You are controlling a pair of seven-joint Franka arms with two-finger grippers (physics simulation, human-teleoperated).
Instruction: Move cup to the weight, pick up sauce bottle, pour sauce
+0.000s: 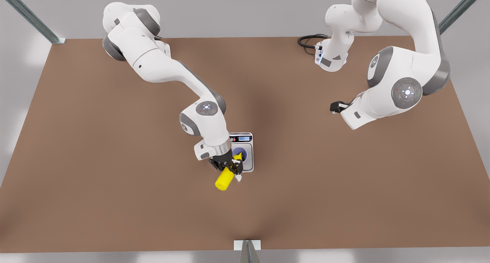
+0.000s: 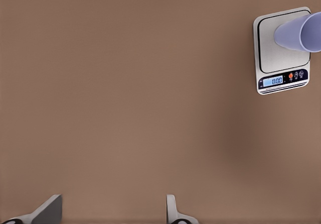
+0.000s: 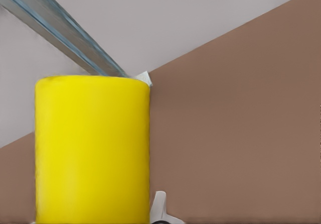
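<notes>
right pincer (image 1: 229, 166): clamping the sauce bottle (image 1: 226, 177), tilting it, nozzle over the cup (image 1: 240, 156)
cup: sitting on the weight (image 1: 247, 147), mid-table (image 1: 115, 178)
left pincer (image 2: 113, 211): hovering at front view's right, fingers apart, waiting

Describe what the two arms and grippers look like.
Both arms are white with grey joint bands and round grey caps with lit centres. The right arm, at the front view's left, ends in a black right gripper; the left gripper shows pale grey fingers. A black cable coils by the left arm.
</notes>
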